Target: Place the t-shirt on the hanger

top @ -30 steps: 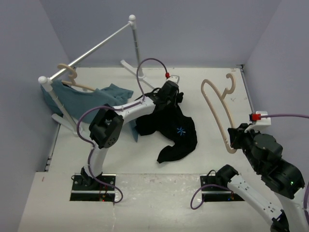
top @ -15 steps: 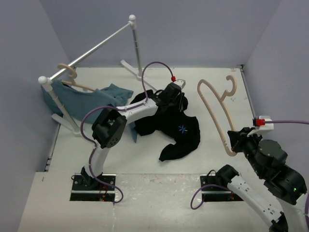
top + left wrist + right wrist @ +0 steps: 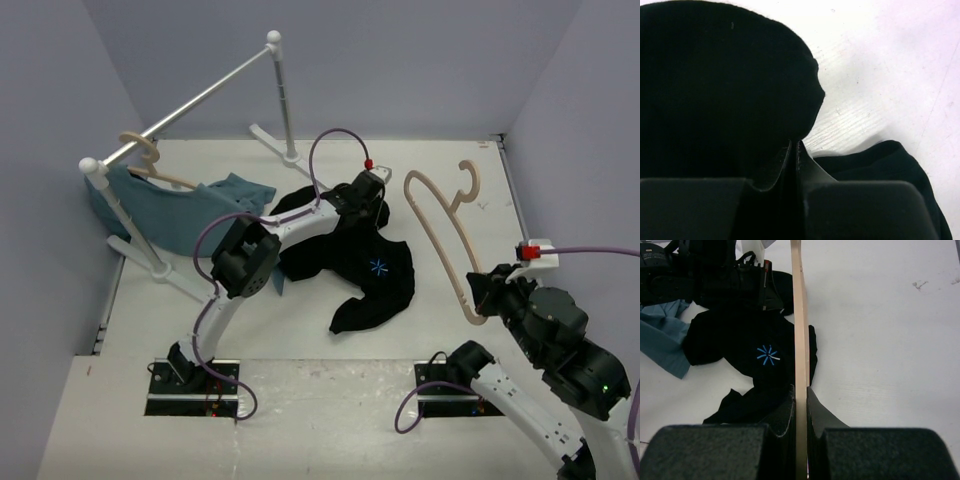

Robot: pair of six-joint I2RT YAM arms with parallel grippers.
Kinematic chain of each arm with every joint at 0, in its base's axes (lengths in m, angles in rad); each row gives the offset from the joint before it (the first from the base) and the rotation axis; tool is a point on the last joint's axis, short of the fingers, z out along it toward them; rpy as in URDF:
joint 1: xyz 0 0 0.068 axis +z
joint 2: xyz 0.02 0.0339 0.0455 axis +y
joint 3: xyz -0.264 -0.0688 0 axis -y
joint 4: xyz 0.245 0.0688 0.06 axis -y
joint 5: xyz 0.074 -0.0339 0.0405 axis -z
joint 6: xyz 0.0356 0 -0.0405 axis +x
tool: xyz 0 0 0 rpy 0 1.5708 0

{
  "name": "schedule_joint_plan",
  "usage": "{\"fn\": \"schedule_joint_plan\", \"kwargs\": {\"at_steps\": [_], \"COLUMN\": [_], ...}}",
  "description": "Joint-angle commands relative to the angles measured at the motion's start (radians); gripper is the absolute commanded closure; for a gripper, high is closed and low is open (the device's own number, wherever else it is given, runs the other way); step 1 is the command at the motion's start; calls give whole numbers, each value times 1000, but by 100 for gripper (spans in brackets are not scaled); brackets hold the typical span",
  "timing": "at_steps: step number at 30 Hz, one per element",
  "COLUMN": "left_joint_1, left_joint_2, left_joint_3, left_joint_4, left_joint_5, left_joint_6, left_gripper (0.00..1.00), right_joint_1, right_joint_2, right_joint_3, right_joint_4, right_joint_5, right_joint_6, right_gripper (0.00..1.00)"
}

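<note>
Top external view: the left gripper [image 3: 370, 212] has reopened and re-closed, fingers now pinching the black t-shirt [image 3: 375, 285] crumpled mid-table, while the right gripper [image 3: 478, 300] — clamped on the hanger [image 3: 438, 232] — has barely moved; threading looks ready to begin.

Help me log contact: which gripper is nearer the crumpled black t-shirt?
Left. The left gripper pinches the black t-shirt; the right gripper, off its right side, clamps the pale beige hanger.
</note>
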Motion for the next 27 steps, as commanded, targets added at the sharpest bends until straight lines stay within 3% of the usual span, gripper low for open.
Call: {"fn": "schedule_joint_plan", "kwargs": {"at_steps": [1,4,9,27], "left_joint_1": [21,53,95,105], "left_joint_2": [-41,-89,-138,-323], "left_joint_3": [48,36,13,-189], "left_joint_4": [-30,-43,-24,134], "left_joint_5": [-64,-117,-83,161], "left_joint_6": [14,-28,-56,-123], "left_gripper": [100,100,100,100], "right_joint_1": [5,5,3,-7], "right_joint_2": [32,97,208,204], "right_joint_3": [12,21,17,-155], "right_joint_4": [52,48,66,295], "right_joint_5": [-72,-150,-156,-203], "right_joint_6": [-20,-39,-43,47], "right_gripper": [100,100,100,100]}}
